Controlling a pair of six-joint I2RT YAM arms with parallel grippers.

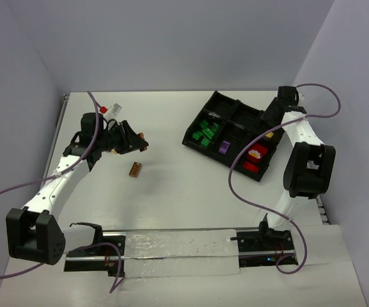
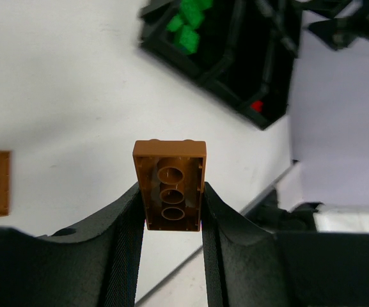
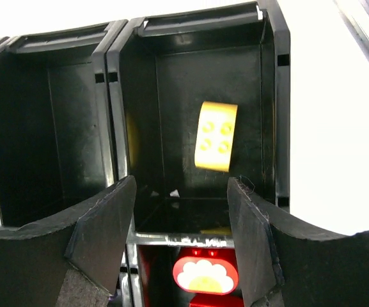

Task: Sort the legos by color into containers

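Left hand: the left hand is closing narrowly on a brown rectangular plastic brick, gripping its long sides and holding it above the white table, hollow underside facing the wrist camera.
Loose brick: a second brown plastic brick is lying on the table just below that hand, well apart from the tray.
Right hand: the right hand is hovering over the far right side of the tray, fingers standing wide with nothing between them.
Tray: the black plastic divided tray is sitting at an angle on the right half of the table.
Yellow: a yellow four-stud plastic brick is showing tilted inside the compartment under the right hand.
Green: green plastic bricks are lying together in the tray's leftmost compartment.
Purple: a purple plastic brick is lying in the next compartment.
Red: red plastic pieces are resting in the compartment at the near right corner.
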